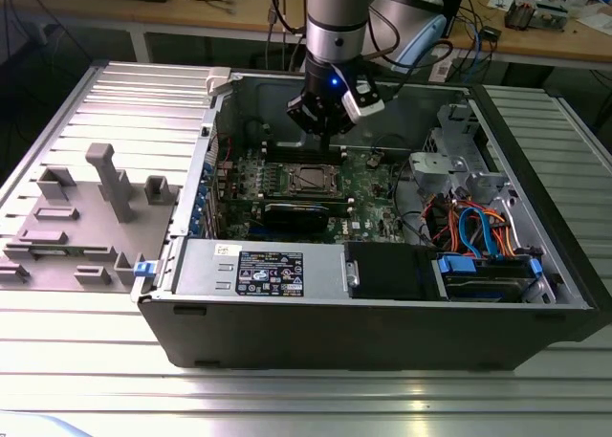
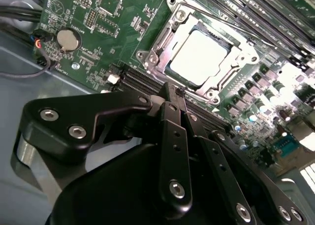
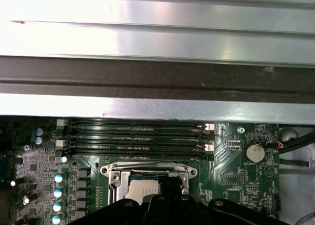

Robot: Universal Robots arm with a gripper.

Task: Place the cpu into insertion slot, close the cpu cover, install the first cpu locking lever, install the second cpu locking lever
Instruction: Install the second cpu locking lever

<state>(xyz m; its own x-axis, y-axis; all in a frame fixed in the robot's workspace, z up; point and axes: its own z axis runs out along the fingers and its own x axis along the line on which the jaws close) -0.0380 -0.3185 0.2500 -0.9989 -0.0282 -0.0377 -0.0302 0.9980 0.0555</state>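
An open grey computer case [image 1: 382,332] is laid on its side on a ribbed aluminium table [image 1: 86,360], with a wooden bench [image 1: 239,11] strewn with cables seen behind it. To the exterior view's left of the case, a grey plastic fixture [image 1: 91,217] with upright blocks is set on the table. Inside the case a green circuit board [image 1: 368,174] is seen, studded with small parts and a round coin cell [image 2: 68,39]. The insertion slot [image 1: 313,179] is bordered by a bright silver rim, and the cpu [image 2: 199,57], a flat pale metal square, is seated within it, framed by the thin silver cpu cover [image 2: 162,43] lying down around it. Long black memory slots [image 3: 135,136] run beside the socket. The black, matte gripper [image 2: 172,94] is held above the board near the socket, its fingers drawn close together and holding nothing.
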